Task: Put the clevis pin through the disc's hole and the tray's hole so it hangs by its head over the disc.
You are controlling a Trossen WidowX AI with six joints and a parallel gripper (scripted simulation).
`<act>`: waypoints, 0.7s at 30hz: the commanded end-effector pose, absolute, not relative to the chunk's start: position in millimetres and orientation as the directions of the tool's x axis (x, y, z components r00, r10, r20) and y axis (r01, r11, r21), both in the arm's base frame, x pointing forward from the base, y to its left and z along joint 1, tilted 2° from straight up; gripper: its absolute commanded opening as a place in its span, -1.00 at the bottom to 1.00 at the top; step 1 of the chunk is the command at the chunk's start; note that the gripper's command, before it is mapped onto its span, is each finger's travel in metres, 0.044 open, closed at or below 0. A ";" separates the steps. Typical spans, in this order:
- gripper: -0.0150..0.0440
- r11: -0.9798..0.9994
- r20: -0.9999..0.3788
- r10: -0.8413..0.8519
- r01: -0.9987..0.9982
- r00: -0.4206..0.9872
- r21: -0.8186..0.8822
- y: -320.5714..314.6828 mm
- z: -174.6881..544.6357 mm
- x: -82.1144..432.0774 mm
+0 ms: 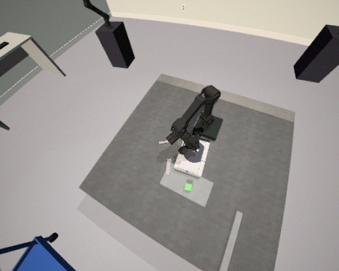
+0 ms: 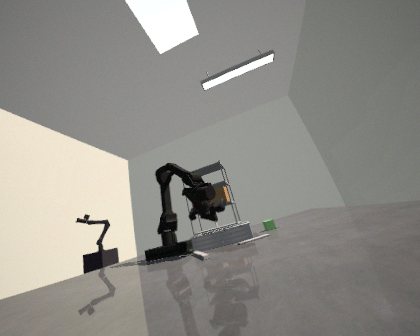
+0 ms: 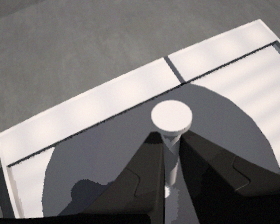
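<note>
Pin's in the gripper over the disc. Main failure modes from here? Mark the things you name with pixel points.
- The gripper (image 3: 168, 140) holds the pin (image 3: 171, 117) just under its head, shank hanging down: a slight tilt could make the tip miss the hole.
- The disc (image 1: 194, 156) (image 3: 115, 145) lies loose in the tray (image 1: 188, 168) (image 3: 90, 112): an off-centre tip might push it out of line.

- Pale wall (image 1: 242, 16) at 12 o'clock in the top view, outlet (image 1: 183, 7) on it.
- Grey-lilac floor (image 1: 242, 56).
- Blue piece of furniture (image 1: 40, 258), 7 o'clock.
- Exterior view: lit ceiling fixture (image 2: 239, 71), 1 o'clock.
</note>
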State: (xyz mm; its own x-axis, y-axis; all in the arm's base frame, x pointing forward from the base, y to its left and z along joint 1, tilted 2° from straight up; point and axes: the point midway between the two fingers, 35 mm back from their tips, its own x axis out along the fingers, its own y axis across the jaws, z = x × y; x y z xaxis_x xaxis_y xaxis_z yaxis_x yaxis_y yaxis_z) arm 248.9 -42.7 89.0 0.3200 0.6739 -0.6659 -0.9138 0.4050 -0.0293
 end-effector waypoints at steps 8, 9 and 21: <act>-0.49 0.404 -0.482 0.796 -0.914 0.365 -0.025 -46.3 81.6 246.2; -0.49 0.404 -0.465 0.805 -0.914 0.368 -0.025 -46.5 81.0 246.1; -0.49 0.406 -0.416 0.827 -0.914 0.378 -0.024 -49.2 78.9 244.3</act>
